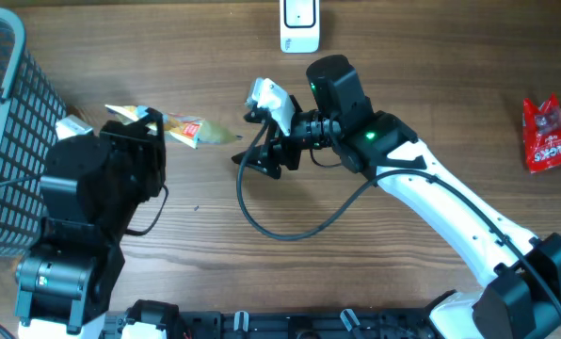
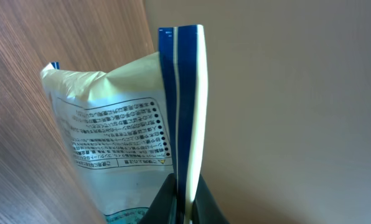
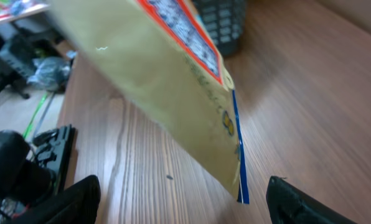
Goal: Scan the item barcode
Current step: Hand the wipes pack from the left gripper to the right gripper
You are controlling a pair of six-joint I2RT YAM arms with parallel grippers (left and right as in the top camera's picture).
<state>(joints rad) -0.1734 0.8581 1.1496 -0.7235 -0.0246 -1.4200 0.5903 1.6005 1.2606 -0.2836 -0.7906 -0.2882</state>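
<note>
Left gripper (image 2: 184, 208), lower centre, pinching the snack packet (image 2: 111, 137) by its flat blue seam (image 2: 182, 93): probably light, soft, slippery film, stiffest along that edge; right gripper (image 3: 182, 194) spread wide.

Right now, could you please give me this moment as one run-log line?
left tool: shut on snack packet, pinching its blue sealed edge | right tool: open, empty, facing the packet

the packet (image 3: 167, 93) runs off the right wrist view's top edge, blurred, its small print unreadable.
</note>
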